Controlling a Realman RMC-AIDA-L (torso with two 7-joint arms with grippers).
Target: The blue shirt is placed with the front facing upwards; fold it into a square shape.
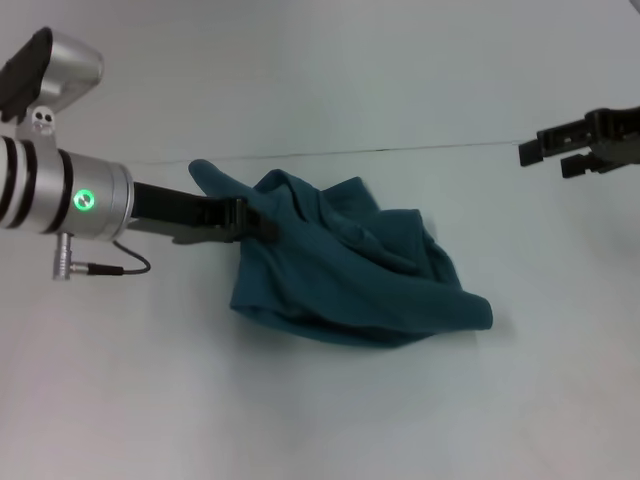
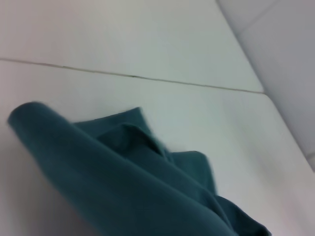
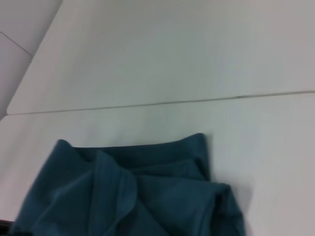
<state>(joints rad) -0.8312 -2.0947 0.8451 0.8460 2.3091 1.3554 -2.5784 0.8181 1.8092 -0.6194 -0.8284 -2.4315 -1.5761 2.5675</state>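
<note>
The blue shirt (image 1: 350, 270) lies crumpled in a heap at the middle of the white table, plain teal with no lettering showing. My left gripper (image 1: 256, 220) reaches in from the left and is shut on a fold at the heap's left edge, with a flap of cloth sticking up behind it. The left wrist view shows the bunched blue shirt (image 2: 128, 182) close up, and the right wrist view shows the blue shirt (image 3: 138, 191) from farther off. My right gripper (image 1: 556, 152) hovers at the far right, well clear of the cloth, its fingers apart and empty.
A thin seam (image 1: 400, 150) runs across the table (image 1: 320, 420) behind the shirt. The table's edge (image 2: 275, 108) meets a pale wall in the left wrist view.
</note>
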